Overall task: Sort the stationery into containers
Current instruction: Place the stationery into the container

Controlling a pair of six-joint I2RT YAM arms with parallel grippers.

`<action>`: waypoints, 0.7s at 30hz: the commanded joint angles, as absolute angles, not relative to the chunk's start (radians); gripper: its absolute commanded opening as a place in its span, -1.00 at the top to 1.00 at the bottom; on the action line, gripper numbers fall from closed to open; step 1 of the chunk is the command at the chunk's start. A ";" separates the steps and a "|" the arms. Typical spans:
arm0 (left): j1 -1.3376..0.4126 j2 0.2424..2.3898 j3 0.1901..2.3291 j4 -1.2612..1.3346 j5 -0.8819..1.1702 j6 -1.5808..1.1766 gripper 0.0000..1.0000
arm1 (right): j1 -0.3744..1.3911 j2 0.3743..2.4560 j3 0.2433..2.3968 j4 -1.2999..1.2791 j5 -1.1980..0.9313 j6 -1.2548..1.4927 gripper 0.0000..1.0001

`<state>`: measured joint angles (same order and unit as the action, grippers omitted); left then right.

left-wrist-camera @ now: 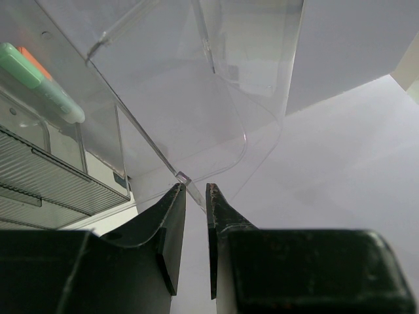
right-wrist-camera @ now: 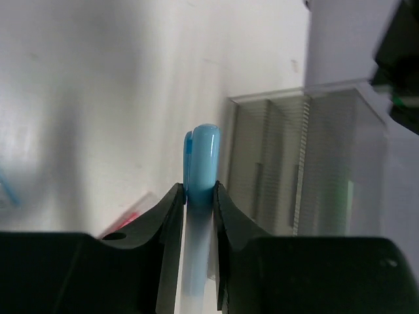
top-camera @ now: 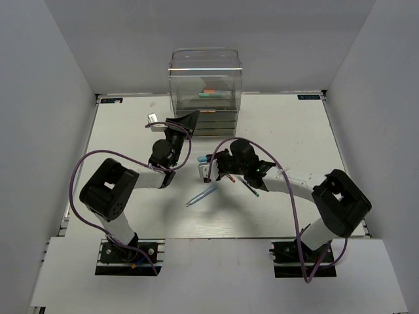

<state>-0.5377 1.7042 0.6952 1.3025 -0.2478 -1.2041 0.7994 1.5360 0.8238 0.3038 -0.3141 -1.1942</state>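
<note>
The container, a tall clear drawer unit point(top-camera: 205, 82), stands at the back centre. A mint-green marker point(left-wrist-camera: 42, 82) lies in an upper tray beside an orange one point(left-wrist-camera: 29, 55). My left gripper point(top-camera: 190, 122) is at the unit's front left corner, and its jaws point(left-wrist-camera: 195, 190) are part open at the thin clear edge of a drawer point(left-wrist-camera: 185, 178). My right gripper point(top-camera: 209, 163) is over mid-table, shut on a short blue marker point(right-wrist-camera: 201, 163) whose rounded end sticks out past the fingertips. A thin silvery-blue pen lies on the table below it.
A dark pen with a green tip point(top-camera: 253, 187) and a thin red pen point(top-camera: 230, 176) lie partly under the right arm. A small white piece point(top-camera: 152, 118) sits left of the left gripper. The ribbed lower trays point(right-wrist-camera: 294, 170) face the right wrist. White walls enclose the table.
</note>
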 commanded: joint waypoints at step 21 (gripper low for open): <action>-0.528 1.654 0.713 1.457 -0.255 -1.197 0.39 | 0.646 1.795 0.933 1.074 -0.179 -1.313 1.00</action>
<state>-0.5377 1.7042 0.6952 1.3022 -0.2478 -1.2041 0.6601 1.7737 0.8783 0.9276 -0.1673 -1.2892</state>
